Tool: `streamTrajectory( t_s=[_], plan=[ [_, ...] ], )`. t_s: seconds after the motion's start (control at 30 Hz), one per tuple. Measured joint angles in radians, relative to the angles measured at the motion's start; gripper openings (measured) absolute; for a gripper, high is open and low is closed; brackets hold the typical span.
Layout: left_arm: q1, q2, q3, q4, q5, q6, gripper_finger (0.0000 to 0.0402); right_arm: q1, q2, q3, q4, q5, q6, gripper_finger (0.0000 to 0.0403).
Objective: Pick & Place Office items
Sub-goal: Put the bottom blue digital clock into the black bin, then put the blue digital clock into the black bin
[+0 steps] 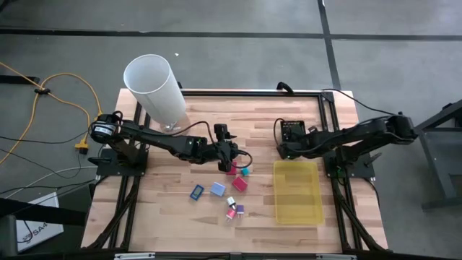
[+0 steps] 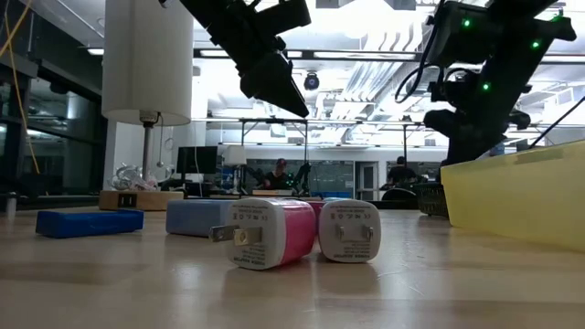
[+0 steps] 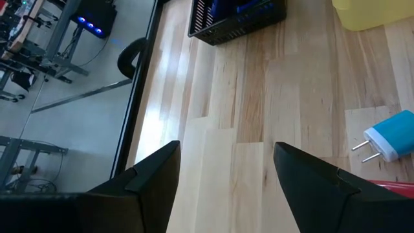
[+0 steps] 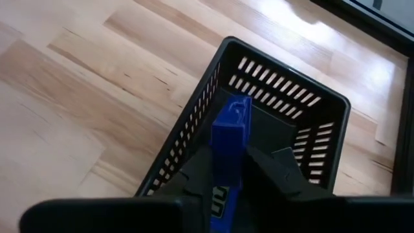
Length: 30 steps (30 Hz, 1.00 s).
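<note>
Over the middle of the table, the left gripper (image 1: 229, 157) hangs with fingers spread and empty above the scattered office items (image 1: 218, 190), beside a cyan plug (image 3: 388, 139) seen from its wrist and from above. Farther right, the right gripper (image 4: 226, 169) clenches a blue block (image 4: 229, 145) over a black basket (image 4: 294, 103). From above, that block is hidden.

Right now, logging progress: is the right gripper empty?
No: in the right wrist view the right gripper is shut on a blue rectangular block, held above the black slotted plastic basket.
</note>
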Motion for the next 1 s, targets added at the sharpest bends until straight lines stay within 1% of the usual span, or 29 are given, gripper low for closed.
streamTrajectory(
  t_s=[0.17,0.4,0.7,0.9,1.0],
  plan=[
    [0.000,0.000,0.000,0.000,0.000,0.000,0.0239,0.000,0.001,0.000,0.000,0.000,-0.001,0.0102],
    [0.000,0.000,0.000,0.000,0.000,0.000,0.0239,0.000,0.001,0.000,0.000,-0.002,-0.003,0.0128],
    [0.000,0.000,0.000,0.000,0.001,0.000,0.0239,0.000,0.001,0.000,0.001,0.006,-0.005,0.0134],
    [0.000,0.000,0.000,0.000,0.002,-0.005,0.0239,-0.001,0.001,0.000,0.008,0.075,-0.007,0.0138],
    [0.000,0.000,0.000,0.000,0.004,-0.007,0.0239,-0.001,0.001,0.000,0.032,0.089,-0.008,0.0139]
  ],
)
